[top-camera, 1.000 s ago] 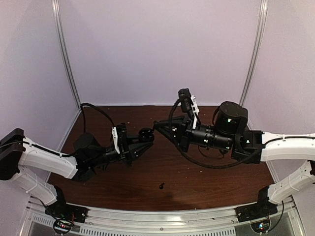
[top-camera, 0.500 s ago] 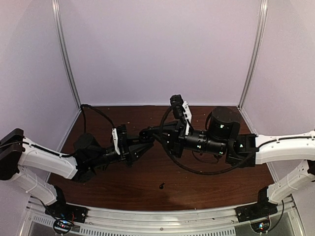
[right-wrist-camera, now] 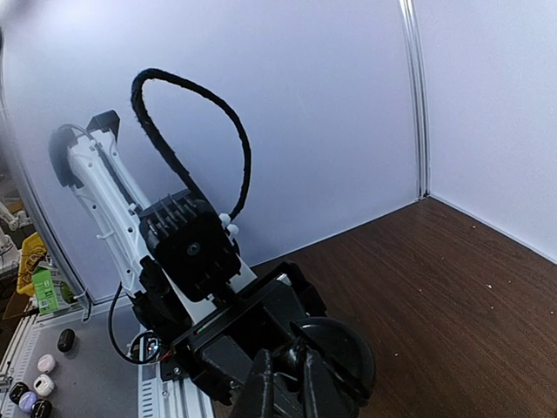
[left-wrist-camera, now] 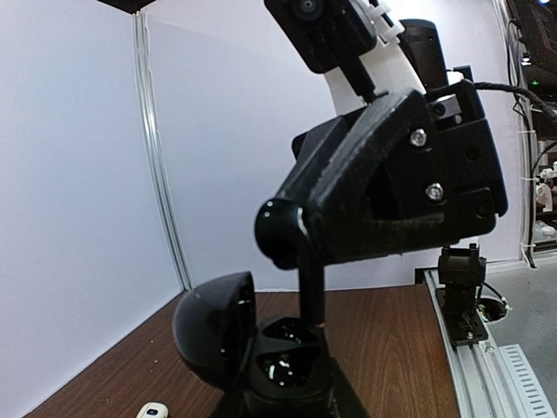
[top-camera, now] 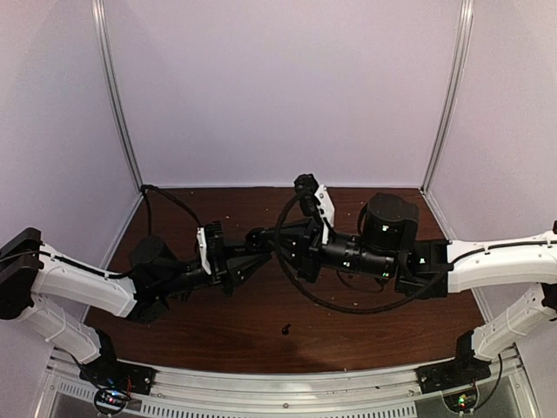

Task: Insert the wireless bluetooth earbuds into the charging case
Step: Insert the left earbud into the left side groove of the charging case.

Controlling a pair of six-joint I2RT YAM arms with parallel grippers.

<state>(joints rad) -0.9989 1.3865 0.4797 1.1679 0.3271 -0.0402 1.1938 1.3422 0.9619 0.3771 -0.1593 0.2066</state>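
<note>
Weighing the risks first, we place the likeliest failure at the mouth of the charging case [left-wrist-camera: 283,370]. The right claw [left-wrist-camera: 312,300] meets it from above with its two fingers closed on a thin black earbud, its tip at or just inside one of the wells. We can just tell that a bud is pinched there, though the tip is thin and dark against the dark case. If it goes in skewed, it may ride on the rim instead of seating. If the fingers part too high, it could bounce out and drop to the surface [top-camera: 365,322]. A hard push might also twist the case in the left claw [top-camera: 251,247], which pinches it from below, or knock the open lid [left-wrist-camera: 213,326] tilted back just beside the fingers. The case hangs in the air, so only that pinch supports it.

As for pose, both arms reach inward over the middle of the surface and meet tip to tip. The left forearm runs low and nearly level, while the right wrist sits higher and points about level toward the case. One black earbud [top-camera: 285,329] lies loose near the front edge, well apart from both claws. A small white thing [left-wrist-camera: 153,409] at the bottom of the left wrist view may be another bud, but it is cut off.
</note>
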